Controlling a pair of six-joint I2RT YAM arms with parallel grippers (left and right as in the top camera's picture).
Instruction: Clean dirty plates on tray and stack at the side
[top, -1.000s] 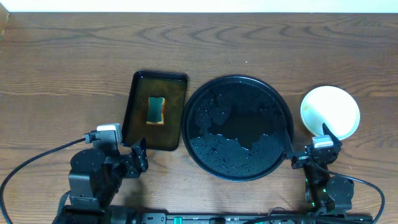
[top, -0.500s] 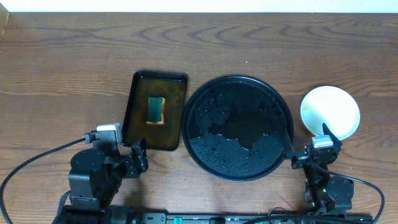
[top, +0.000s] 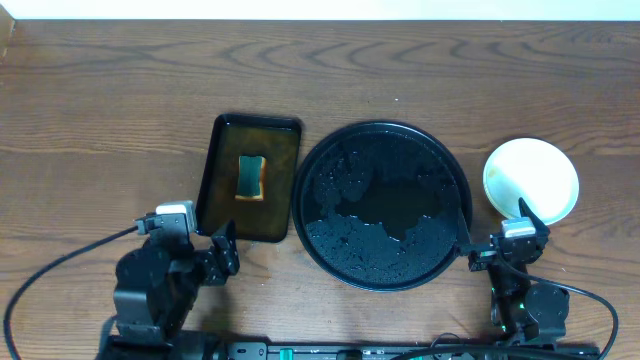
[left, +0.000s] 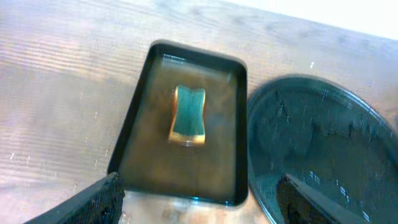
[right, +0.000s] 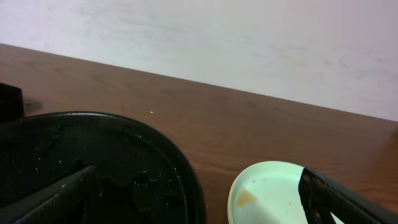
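Note:
The large round black tray (top: 345, 215) lies in the middle of the table, wet and with no plates on it; it also shows in the left wrist view (left: 348, 112) and the right wrist view (right: 155, 149). A pale plate (top: 535, 170) with small brown specks sits on the bare wood right of the tray; in the right wrist view (right: 267, 193) it looks like the top of a stack. My left gripper (top: 222, 250) is open and empty at the front of the small sponge tray. My right gripper (top: 495, 238) is open and empty, between the black tray and the plate.
A small dark rectangular tray (top: 222, 200) holds shallow brown liquid and a green-and-yellow sponge (top: 251, 177), left of the black tray. Cables run along the front edge by both arm bases.
The left arm has shifted slightly toward the front. The right arm, trays and plate have not moved.

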